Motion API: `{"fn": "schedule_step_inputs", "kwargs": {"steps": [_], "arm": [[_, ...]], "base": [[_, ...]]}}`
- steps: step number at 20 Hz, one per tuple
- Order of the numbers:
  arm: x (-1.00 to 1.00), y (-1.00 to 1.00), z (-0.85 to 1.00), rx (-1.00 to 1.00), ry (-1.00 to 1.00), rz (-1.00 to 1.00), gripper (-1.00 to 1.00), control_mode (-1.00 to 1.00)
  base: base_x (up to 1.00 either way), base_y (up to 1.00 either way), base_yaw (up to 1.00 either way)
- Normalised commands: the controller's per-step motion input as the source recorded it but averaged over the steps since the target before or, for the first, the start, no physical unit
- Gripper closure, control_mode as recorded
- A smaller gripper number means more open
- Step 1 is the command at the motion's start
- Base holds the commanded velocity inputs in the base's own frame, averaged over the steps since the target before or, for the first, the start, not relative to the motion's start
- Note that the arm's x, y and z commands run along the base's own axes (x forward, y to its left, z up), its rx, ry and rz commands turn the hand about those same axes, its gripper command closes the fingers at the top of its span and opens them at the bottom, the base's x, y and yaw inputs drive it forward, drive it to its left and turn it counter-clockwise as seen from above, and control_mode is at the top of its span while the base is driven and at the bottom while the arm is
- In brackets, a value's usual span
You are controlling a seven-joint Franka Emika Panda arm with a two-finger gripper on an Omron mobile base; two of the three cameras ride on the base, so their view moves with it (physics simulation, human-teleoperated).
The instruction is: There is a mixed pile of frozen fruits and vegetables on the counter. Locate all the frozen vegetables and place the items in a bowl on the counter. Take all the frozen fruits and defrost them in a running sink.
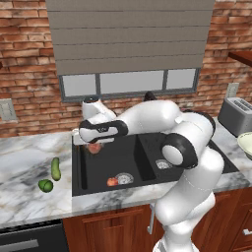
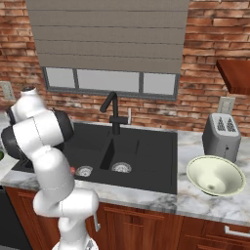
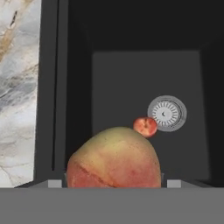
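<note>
- Gripper over the sink's left basin, jaws grasping 1 peach.
- Second peach beside the drain.
- Cucumber and green ball lie on the counter.
- Bowl sits right of the sink.

The sink is set in the counter, below the window; the faucet stands behind the divider between its two basins; one fruit lies on the left basin's floor, just beside the drain; a second fruit sits between the gripper's fingers, above the front of that basin; the cucumber lies on the counter left of the sink, with the round vegetable in front of it, near but apart; the bowl stands on the counter right of the sink, and the toaster behind the bowl, by the wall.
</note>
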Motion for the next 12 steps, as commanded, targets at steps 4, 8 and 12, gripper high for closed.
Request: {"fn": "schedule_step_inputs", "kwargs": {"steps": [4,8,12], "arm": [[0.12,-0.42,-0.26,0.06,0.08,0.00,1.00,-1.00],[0.18,-0.37,-0.35,0.08,0.09,0.00,1.00,-1.00],[0.20,-0.33,-0.35,0.07,0.10,0.00,1.00,-1.00]], "base": [[0.00,0.00,0.00],[0.00,0.00,0.00],[0.00,0.00,0.00]]}}
